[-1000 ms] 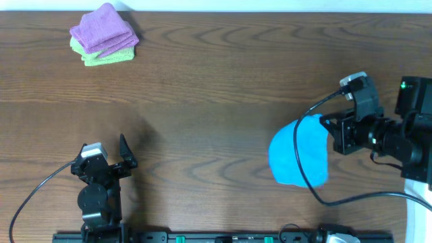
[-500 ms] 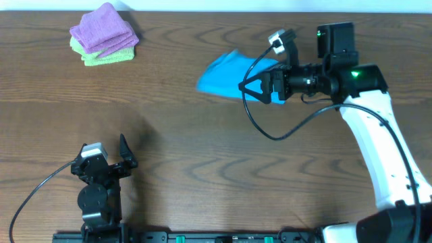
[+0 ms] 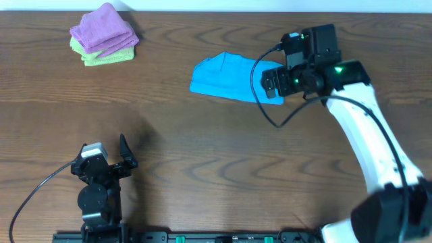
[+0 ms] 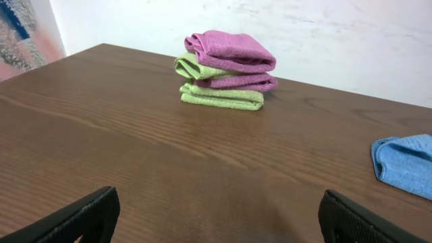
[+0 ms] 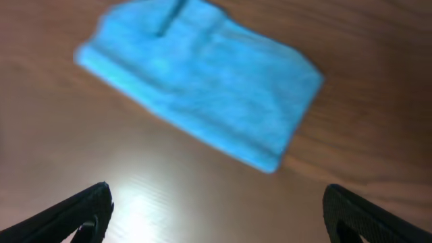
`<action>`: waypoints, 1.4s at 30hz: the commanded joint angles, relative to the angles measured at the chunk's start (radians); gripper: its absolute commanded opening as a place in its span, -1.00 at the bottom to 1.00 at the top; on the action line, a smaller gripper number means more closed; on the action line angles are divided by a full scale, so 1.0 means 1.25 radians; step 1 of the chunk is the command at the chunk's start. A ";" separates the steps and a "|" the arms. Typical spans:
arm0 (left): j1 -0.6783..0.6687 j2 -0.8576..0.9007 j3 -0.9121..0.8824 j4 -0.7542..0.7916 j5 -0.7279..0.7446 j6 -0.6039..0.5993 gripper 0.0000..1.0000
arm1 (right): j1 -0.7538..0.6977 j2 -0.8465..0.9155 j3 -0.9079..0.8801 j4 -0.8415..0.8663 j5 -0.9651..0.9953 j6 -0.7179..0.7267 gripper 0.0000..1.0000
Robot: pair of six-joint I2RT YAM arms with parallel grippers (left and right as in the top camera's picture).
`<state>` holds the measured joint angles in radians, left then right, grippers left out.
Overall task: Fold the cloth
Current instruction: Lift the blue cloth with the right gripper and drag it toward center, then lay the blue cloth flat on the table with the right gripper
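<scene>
The sky-blue cloth lies folded into a flat oblong on the far middle of the table, resting on the wood with nothing holding it. In the right wrist view the cloth is blurred and sits ahead of the fingers, apart from them. My right gripper stands open above the cloth's right end, nothing between its fingers. My left gripper rests open at the near left, far from the cloth, which shows at the right edge of the left wrist view.
A stack of folded purple and light-green cloths sits at the far left corner. The dark wooden table stretches between the arms. The right arm's white links and cable reach in from the near right.
The right arm swung the cloth from the near right to the far middle, opened, and let it go. The cloth now lies flat. The left arm has not moved.
</scene>
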<state>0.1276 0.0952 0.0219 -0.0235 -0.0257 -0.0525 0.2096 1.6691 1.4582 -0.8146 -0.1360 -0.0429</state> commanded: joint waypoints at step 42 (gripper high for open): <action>0.002 -0.005 -0.014 -0.041 -0.006 -0.003 0.91 | -0.186 0.401 0.004 0.396 -0.327 0.115 0.34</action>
<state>0.1276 0.0952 0.0219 -0.0235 -0.0257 -0.0525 -0.0277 2.1410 1.4578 -0.3222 -0.5049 0.0761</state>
